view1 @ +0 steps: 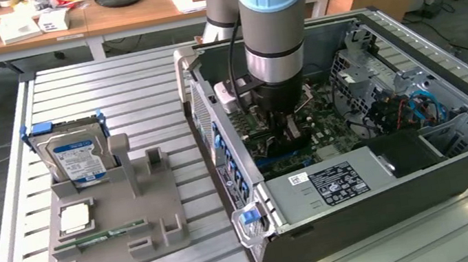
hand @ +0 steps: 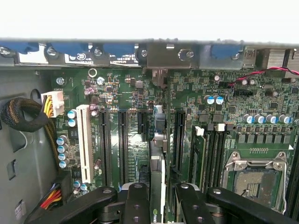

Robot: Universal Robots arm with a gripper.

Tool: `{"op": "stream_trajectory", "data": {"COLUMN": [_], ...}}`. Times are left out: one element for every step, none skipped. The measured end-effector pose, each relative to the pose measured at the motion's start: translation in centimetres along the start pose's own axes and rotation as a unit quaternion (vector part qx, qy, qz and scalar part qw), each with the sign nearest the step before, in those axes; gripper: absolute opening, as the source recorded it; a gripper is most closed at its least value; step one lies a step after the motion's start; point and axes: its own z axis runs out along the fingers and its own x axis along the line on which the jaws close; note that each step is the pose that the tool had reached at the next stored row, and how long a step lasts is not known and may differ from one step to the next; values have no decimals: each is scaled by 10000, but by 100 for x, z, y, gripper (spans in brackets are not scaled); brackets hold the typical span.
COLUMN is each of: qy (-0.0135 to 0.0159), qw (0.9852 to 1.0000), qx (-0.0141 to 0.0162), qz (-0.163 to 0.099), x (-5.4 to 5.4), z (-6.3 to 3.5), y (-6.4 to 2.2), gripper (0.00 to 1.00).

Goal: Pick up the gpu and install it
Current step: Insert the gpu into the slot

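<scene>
My gripper (view1: 282, 129) reaches down into the open computer case (view1: 394, 208). In the wrist view the gripper (hand: 157, 198) is shut on the gpu (hand: 158, 161), a thin dark card seen edge-on between the two black fingers (hand: 138, 198). The card runs parallel to the long black expansion slots (hand: 123, 144) of the green motherboard (hand: 201, 93), between two of them. Its far end reaches toward the case's rear bracket wall (hand: 159, 56). From outside, the gpu (view1: 280, 141) shows as a dark block under the gripper, low over the board. Whether it sits in a slot I cannot tell.
A white slot (hand: 84, 140), memory slots (hand: 210, 154) and the processor socket (hand: 252, 179) flank the card. Left of the case, a grey holder (view1: 118, 225) carries a silver hard drive (view1: 79, 160), a processor chip (view1: 75, 217) and a green memory stick (view1: 101, 235). The power supply (view1: 335, 182) fills the case's near end.
</scene>
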Motion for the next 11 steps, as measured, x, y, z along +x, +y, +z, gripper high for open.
{"op": "stream_trajectory", "data": {"qy": [0,0,0,0,-9,-9,-6,-1,0,-1,0], "qw": [10000,10000,10000,10000,10000,10000,10000,10000,10000,10000,10000], "qx": [0,0,0,0,-1,3,4,0,0,1,0], "qz": [0,0,0,0,2,2,2,1,0,0,0], "x": [0,0,0,0,-2,-2,-2,-1,0,-1,-1], "z": [0,0,0,0,5,7,6,-1,-8,-18,-31], "y": [0,0,0,0,2,1,1,0,-1,-3,-5], "gripper": [26,26,26,26,26,27,27,27,33,33,33]}}
